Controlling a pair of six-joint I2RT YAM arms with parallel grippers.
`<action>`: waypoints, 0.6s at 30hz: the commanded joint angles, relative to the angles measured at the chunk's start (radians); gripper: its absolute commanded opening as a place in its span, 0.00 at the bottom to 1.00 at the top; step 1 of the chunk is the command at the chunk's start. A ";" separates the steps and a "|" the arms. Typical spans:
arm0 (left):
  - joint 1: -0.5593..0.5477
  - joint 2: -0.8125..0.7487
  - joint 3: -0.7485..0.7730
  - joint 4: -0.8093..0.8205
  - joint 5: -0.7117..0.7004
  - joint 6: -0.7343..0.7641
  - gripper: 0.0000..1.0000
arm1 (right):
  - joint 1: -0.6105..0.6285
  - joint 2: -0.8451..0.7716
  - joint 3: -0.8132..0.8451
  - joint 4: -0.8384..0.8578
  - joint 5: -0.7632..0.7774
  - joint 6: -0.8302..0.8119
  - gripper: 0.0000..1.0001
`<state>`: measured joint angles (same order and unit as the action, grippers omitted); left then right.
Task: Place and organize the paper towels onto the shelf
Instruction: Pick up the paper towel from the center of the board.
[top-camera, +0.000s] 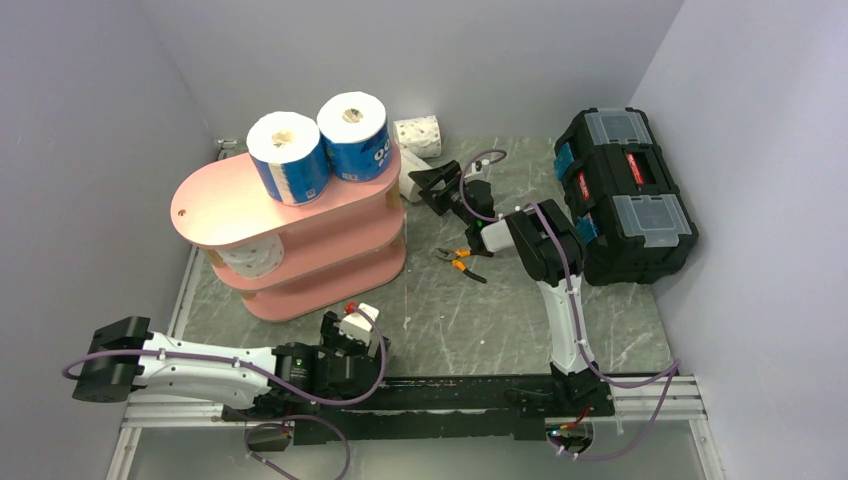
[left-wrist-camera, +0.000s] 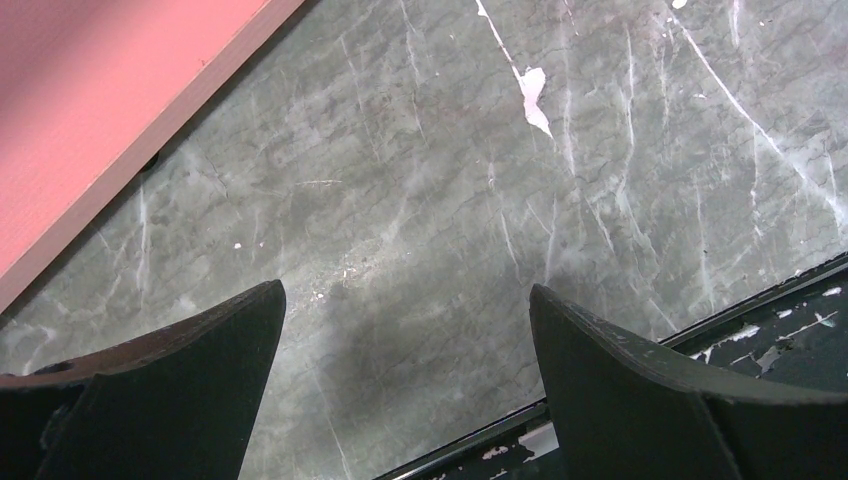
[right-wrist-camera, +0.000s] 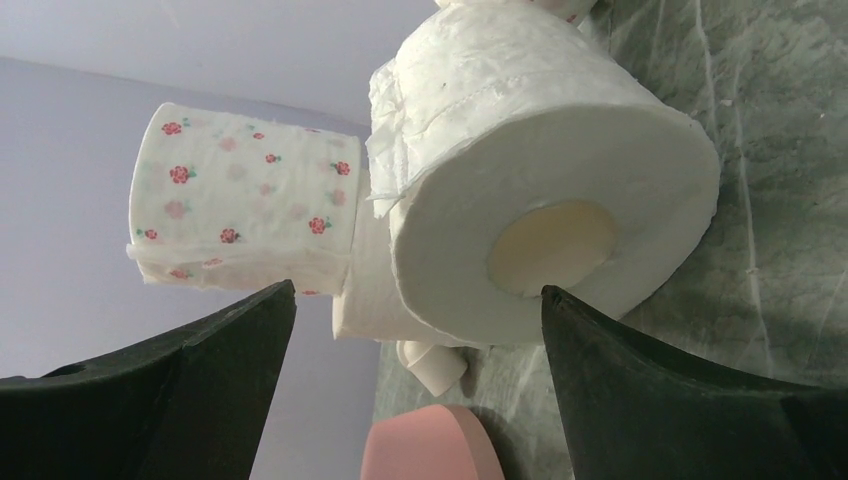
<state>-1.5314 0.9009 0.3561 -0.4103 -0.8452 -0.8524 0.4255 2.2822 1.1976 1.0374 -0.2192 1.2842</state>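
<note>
The right end effector (right-wrist-camera: 418, 295) is spread wide near the desk's (top-camera: 500, 320) far edge, beside the pink shelf (top-camera: 230, 200). A plain white roll (right-wrist-camera: 550, 200) lies on its side just ahead of the gap, core facing it, not gripped, with a flowered roll (right-wrist-camera: 245, 200) behind. Two blue-wrapped rolls (top-camera: 288, 155) stand on the shelf's top board. The left end effector (left-wrist-camera: 405, 300), also spread, hangs empty by the near edge.

Top board of shelf (top-camera: 215, 200): left half bare, 2 blue rolls (top-camera: 355, 135) fill the right end. Middle tier: 1 white roll (top-camera: 250, 258) at left, front edge free. Behind, right gripper (right-wrist-camera: 418, 290), jaws spread, faces plain roll (right-wrist-camera: 550, 150) close ahead, flowered roll (right-wrist-camera: 245, 200) beside it. Loose pliers (top-camera: 462, 262) on table (top-camera: 450, 320); toolbox (top-camera: 625, 195) walls the right side.
</note>
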 joint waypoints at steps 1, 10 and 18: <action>-0.006 0.007 0.037 0.004 -0.035 -0.009 0.99 | -0.008 -0.025 -0.002 0.020 0.005 -0.041 0.95; -0.006 0.011 0.042 0.000 -0.037 -0.009 0.99 | -0.023 -0.039 -0.001 0.016 0.004 -0.046 0.96; -0.006 0.010 0.042 0.001 -0.040 -0.003 0.99 | -0.027 -0.024 0.038 0.008 -0.004 -0.056 0.96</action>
<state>-1.5314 0.9138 0.3614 -0.4110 -0.8562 -0.8520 0.4015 2.2822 1.1976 1.0199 -0.2188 1.2552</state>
